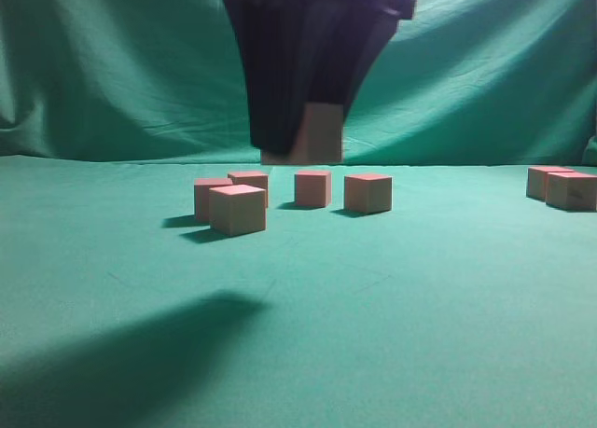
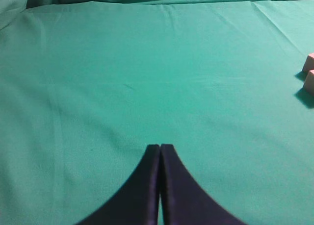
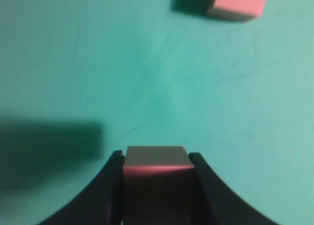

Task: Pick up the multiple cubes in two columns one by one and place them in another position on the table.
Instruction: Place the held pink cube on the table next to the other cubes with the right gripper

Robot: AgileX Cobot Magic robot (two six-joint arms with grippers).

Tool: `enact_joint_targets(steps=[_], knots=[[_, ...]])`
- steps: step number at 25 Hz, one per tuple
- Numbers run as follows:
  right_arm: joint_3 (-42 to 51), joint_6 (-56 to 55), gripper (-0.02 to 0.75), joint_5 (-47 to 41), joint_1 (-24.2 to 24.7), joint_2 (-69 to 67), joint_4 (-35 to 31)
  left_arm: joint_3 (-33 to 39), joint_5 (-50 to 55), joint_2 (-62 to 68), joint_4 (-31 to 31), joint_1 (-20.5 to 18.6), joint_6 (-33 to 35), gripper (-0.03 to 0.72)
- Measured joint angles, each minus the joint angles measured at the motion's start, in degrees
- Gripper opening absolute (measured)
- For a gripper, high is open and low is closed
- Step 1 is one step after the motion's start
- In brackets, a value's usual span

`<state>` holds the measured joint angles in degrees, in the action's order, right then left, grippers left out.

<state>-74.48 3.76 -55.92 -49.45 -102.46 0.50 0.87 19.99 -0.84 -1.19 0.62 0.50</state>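
Front cube (image 1: 237,209) sits on table (image 1: 373,307) with six more; right gripper (image 1: 312,134) clamps held cube (image 3: 157,178) aloft, likely for relocating; left gripper (image 2: 160,149) closed, empty.

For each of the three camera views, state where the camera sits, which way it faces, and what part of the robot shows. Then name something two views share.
Exterior view: low at table height, looking along the table at the cubes; the right gripper hangs at top centre.
Left wrist view: on the left arm, slanting down at bare cloth; the left gripper shows, its fingers pressed together.
Right wrist view: on the right arm, facing down; black fingers clamp a cube.
Shared: the held cube also appears in the exterior view.
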Motion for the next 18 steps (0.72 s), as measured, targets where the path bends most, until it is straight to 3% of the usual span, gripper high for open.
enact_joint_targets(steps=[6,18], knots=[[-7.45,0.00,0.260,-0.35,0.00,-7.44,8.13,0.00,0.00,0.00,0.00,0.00,0.00,0.000],[-12.01,0.00,0.260,0.53,0.00,-12.84,12.13,0.00,0.00,0.00,0.00,0.00,0.00,0.000]])
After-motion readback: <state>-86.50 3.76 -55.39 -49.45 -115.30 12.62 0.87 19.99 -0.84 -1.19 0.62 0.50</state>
